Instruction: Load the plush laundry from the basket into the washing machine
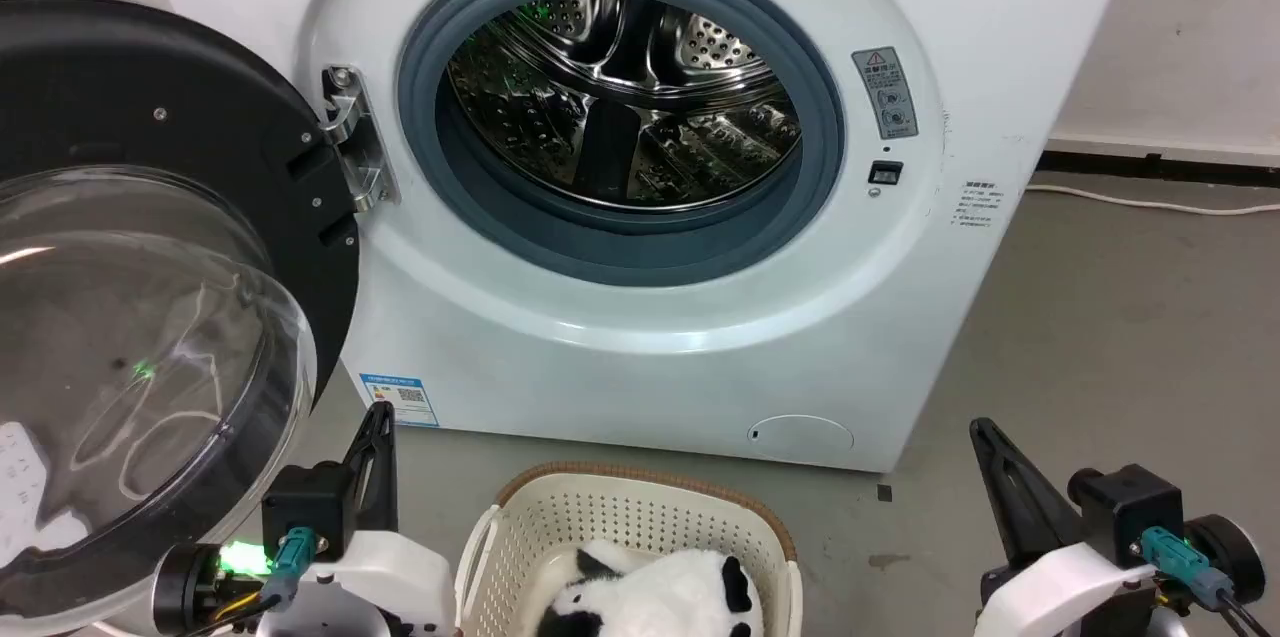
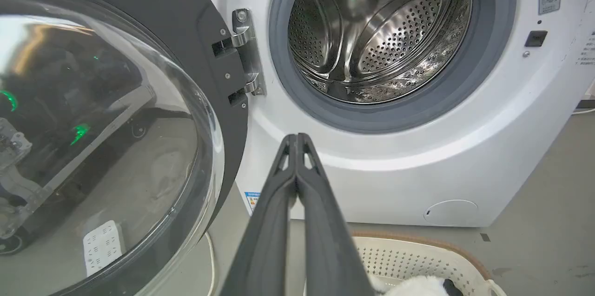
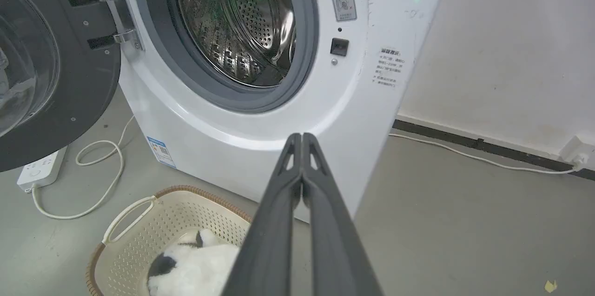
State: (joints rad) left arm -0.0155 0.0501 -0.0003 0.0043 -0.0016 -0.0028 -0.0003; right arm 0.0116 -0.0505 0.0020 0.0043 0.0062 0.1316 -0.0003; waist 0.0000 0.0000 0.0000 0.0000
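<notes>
Between left hand and right hand, both clenched empty, the plush panda fills the basket; open wide first.

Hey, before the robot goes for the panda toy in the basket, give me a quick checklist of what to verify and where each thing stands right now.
1. The door open: ok, swung wide to the left of the washer.
2. The drum free of things: ok, in the part that shows.
3. The plush toy in the basket: ok, in front of the washer.
4. The left gripper open to grasp: not ok, fingers shut.
5. The right gripper open to grasp: not ok, fingers shut.
6. The toy free of the basket's holes: cannot tell.
</notes>
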